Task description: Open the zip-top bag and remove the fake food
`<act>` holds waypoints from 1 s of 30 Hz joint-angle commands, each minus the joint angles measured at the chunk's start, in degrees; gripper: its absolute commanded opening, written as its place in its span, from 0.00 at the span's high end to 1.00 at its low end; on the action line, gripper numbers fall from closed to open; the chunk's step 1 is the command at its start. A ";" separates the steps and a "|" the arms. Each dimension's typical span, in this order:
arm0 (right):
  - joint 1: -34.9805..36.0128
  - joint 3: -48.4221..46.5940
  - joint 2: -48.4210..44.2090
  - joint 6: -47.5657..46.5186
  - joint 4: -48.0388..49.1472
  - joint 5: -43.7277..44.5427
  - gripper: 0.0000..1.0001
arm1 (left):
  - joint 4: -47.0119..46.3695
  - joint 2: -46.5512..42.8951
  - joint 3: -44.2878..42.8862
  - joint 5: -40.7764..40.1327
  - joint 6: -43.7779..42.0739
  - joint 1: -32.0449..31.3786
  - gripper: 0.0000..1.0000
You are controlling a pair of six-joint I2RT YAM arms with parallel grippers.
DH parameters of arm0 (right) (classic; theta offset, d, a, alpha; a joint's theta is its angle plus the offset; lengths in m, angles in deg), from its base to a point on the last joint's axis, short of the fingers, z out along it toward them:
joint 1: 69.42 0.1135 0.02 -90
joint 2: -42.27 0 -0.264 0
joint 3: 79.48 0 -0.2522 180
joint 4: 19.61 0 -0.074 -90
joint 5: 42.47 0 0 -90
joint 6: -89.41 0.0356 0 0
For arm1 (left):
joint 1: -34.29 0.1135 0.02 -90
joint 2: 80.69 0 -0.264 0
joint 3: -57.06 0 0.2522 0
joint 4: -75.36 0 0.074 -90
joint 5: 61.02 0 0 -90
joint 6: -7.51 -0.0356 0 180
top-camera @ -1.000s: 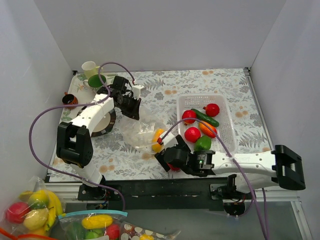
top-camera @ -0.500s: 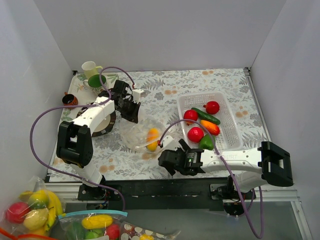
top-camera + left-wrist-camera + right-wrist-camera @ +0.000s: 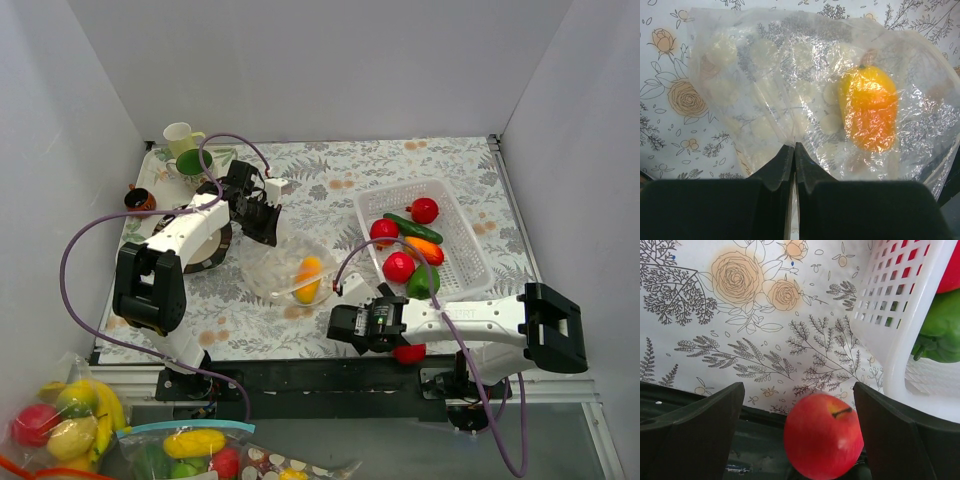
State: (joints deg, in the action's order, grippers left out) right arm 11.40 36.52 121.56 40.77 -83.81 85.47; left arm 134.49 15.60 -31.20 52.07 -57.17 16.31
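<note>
The zip-top bag lies crumpled on the flowered table, with one orange-yellow fake fruit inside. My left gripper is shut on the bag's far edge. The left wrist view shows its jaws pinching the plastic, with the orange fruit ahead and to the right. My right gripper is open at the table's near edge. A red apple sits blurred between its fingers without touching them, over the dark edge strip; it also shows from above.
A white basket at the right holds several red, green and orange fake foods; its corner is close to the right gripper. Cups stand at the back left. A dark plate lies under the left arm. Other food bags lie off the table.
My right gripper has moved right, away from the bag's mouth, to the near edge. Its jaws now stand wide, with the red apple loose between them. The bag has sagged down.
</note>
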 commanded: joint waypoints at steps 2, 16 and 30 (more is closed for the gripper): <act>0.13 -6.70 3.67 1.78 -2.90 3.28 0.02 | 0.25 -2.68 -0.29 1.43 -0.97 -0.13 1.00; 6.81 0.49 -15.12 39.50 -24.62 -7.86 0.02 | 0.51 -2.95 0.58 2.13 -2.64 -0.13 1.00; 8.57 9.71 -16.62 30.01 -6.27 -22.28 0.02 | 1.48 -2.16 -1.00 2.40 -3.17 -0.13 1.00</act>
State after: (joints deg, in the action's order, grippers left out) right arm 19.60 44.39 106.04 74.61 -99.08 68.31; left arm 135.43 15.43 -30.68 53.64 -59.29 16.31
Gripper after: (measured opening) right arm 0.983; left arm 0.010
